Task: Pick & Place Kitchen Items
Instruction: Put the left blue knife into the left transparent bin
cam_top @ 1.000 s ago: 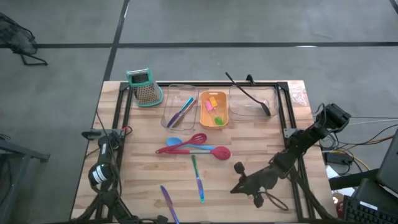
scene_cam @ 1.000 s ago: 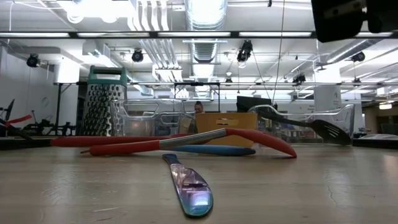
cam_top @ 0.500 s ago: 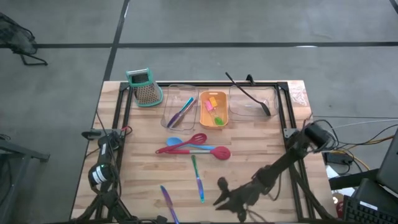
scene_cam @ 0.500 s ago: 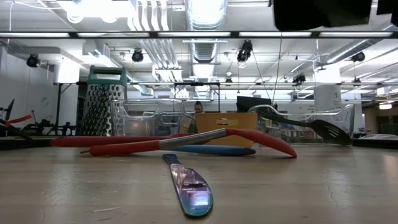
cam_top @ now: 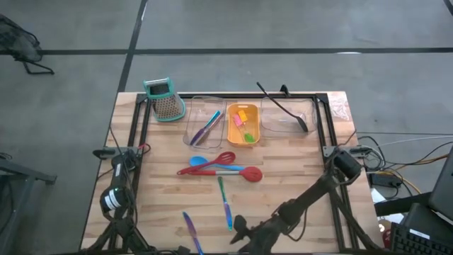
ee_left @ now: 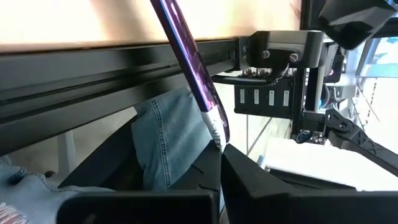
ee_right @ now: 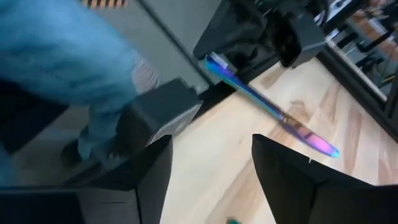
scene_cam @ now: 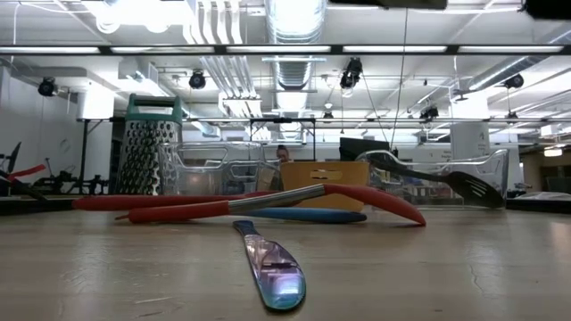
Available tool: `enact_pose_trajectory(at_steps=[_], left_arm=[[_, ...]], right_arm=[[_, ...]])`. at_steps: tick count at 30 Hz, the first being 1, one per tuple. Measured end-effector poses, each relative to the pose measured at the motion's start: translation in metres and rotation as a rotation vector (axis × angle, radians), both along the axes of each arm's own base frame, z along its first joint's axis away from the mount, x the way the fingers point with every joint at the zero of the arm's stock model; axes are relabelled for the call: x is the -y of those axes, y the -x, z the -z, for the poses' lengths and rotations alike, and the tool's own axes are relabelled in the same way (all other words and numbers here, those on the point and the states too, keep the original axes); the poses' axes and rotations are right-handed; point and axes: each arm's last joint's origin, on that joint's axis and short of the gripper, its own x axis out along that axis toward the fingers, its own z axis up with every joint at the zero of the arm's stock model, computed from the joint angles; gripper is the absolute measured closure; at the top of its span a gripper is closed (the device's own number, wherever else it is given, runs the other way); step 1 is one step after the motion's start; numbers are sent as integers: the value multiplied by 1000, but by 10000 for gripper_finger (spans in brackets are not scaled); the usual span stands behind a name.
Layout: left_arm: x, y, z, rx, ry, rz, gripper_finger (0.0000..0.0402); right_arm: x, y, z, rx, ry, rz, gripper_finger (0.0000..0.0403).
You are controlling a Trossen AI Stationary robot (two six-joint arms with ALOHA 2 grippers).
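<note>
Our right end effector (cam_top: 237,228) hangs low over the near edge of the wooden surface (cam_top: 163,195), its fingers (ee_right: 292,171) spread apart with nothing between them. Just beside it, toward the left arm, is the purple stick (cam_top: 191,228), held in our left end effector; the green-and-blue stick (cam_top: 224,202) lies just beyond it. Farther out from it the red spatulas (cam_top: 212,163) and the blue spoon (cam_top: 202,161) lie crossed at mid-surface, and the long black spoon (cam_top: 283,108) rests in the far clear tray (cam_top: 272,126). Our left end effector (ee_left: 221,158) is at the near edge, on the left; its fingers are shut on the purple stick.
</note>
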Motion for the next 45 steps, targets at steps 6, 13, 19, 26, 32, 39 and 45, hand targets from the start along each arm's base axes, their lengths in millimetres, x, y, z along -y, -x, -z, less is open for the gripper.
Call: enact_pose_trajectory(at_steps=[6, 13, 19, 26, 32, 39, 45], left_arm=[[0, 0, -2, 7, 5, 3, 398], [2, 0, -6, 32, 4, 1, 399], [4, -1, -9, 56, -11, 19, 394], [9, -5, -22, 93, -48, 21, 398], [8, -5, -26, 117, -54, -13, 391], [7, -5, -26, 128, -68, -29, 395], [7, -5, -25, 129, -70, -29, 397]], right_arm=[[5, -10, -19, -53, 59, 21, 178], [-3, -16, -42, -39, -127, -153, 183], [-6, -14, -43, -51, -248, -263, 192], [1, -15, -35, -61, -228, -193, 200], [3, -14, -33, -51, -225, -192, 194], [12, -29, -15, 28, -202, -135, 187], [4, -51, 14, 62, -155, -125, 190]])
